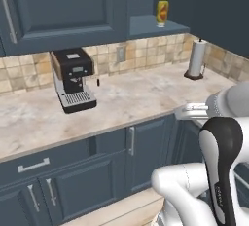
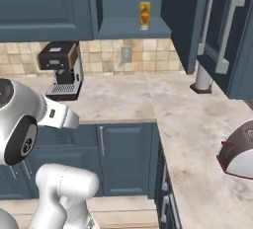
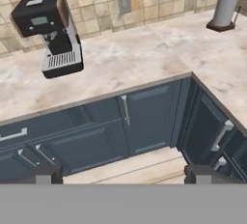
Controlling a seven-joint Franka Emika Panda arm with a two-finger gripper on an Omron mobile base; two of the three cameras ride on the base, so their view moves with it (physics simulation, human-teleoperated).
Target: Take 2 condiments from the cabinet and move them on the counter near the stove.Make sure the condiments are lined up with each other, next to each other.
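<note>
Gripper jaws are spread wide, holding nothing, low by the counter. I'd lift straight toward the yellow bottle on the cabinet shelf, approach level, and grab mid-body so it doesn't tip.

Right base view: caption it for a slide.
Yellow bottle waits on the open cabinet shelf above the beige counter.

No legible text, brand, number or sign is present. The yellow bottle carries a red-orange label with no readable characters. The coffee machine display panel is too small to read.
</note>
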